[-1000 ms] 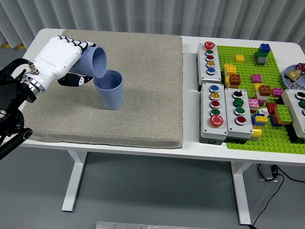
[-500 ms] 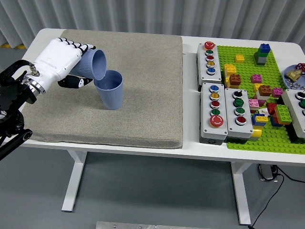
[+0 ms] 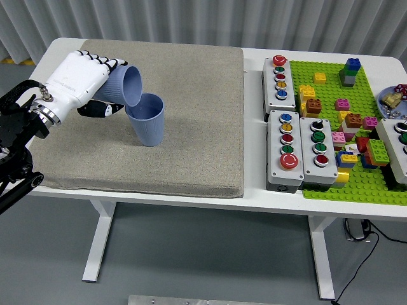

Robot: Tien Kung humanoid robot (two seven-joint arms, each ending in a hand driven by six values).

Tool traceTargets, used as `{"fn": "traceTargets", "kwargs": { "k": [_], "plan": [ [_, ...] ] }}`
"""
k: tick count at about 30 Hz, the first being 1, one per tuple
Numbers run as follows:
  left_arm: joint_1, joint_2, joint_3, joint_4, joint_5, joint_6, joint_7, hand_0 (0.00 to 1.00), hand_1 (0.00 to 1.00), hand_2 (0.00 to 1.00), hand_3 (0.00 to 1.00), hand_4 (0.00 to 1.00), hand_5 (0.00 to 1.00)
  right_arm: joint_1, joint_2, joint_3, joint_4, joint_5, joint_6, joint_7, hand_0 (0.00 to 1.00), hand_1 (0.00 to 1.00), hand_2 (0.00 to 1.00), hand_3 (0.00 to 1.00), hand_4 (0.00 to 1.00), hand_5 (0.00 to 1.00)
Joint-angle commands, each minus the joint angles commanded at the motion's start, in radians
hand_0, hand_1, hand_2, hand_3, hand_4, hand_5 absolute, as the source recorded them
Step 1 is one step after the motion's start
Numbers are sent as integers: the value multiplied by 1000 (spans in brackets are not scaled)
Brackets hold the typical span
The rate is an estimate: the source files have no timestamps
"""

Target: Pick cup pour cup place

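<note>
The tilted cup (image 3: 123, 84) is in our left hand (image 3: 76, 79), lying nearly on its side with its long axis running from our palm out toward the right, mouth leading and tipped a little downward. Our white fingers (image 3: 102, 61) are curled over its ribbed wall from above and the dark thumb side sits beneath it, so the grip is closed around the cup's rear half. Just past the fingers, below and to the right of the held cup's lip, stands the upright cup (image 3: 146, 119) on the grey mat (image 3: 191, 127); the lip of the tilted one hangs over the upright one's rim, close enough that we cannot tell whether they touch. That overlap is what the pour depends on, and we judge the pouring step to be in hand, with the placing not yet done. To set the cup down we would need to roll its axis back to vertical and find bare mat beside the fingers, clear of the standing cup. Our right hand is not in view. We can read no brand, label or writing on either cup, or on the hand.
</note>
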Motion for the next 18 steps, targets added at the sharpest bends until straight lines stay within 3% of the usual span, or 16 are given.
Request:
{"fn": "traceTargets", "kwargs": {
  "k": [5,11,15,18],
  "plan": [
    [1,-8,-15,9,0,21,-14,553,574,655,673,556,42,3,0,1,0,0,0,-1,740,697,737,603,149,195],
    [14,-31,-52,30,0,62,-75,548,565,646,665,561,42,4,0,-1,0,0,0,-2,740,696,737,603,149,196],
    [37,-62,-89,61,-7,84,-119,548,565,646,665,561,42,4,2,0,0,-2,0,-2,740,696,737,603,149,196],
    [54,-81,-107,71,-65,91,-133,546,562,644,661,561,44,4,3,3,0,-5,-1,-2,740,697,737,603,150,197]
  ]
}}
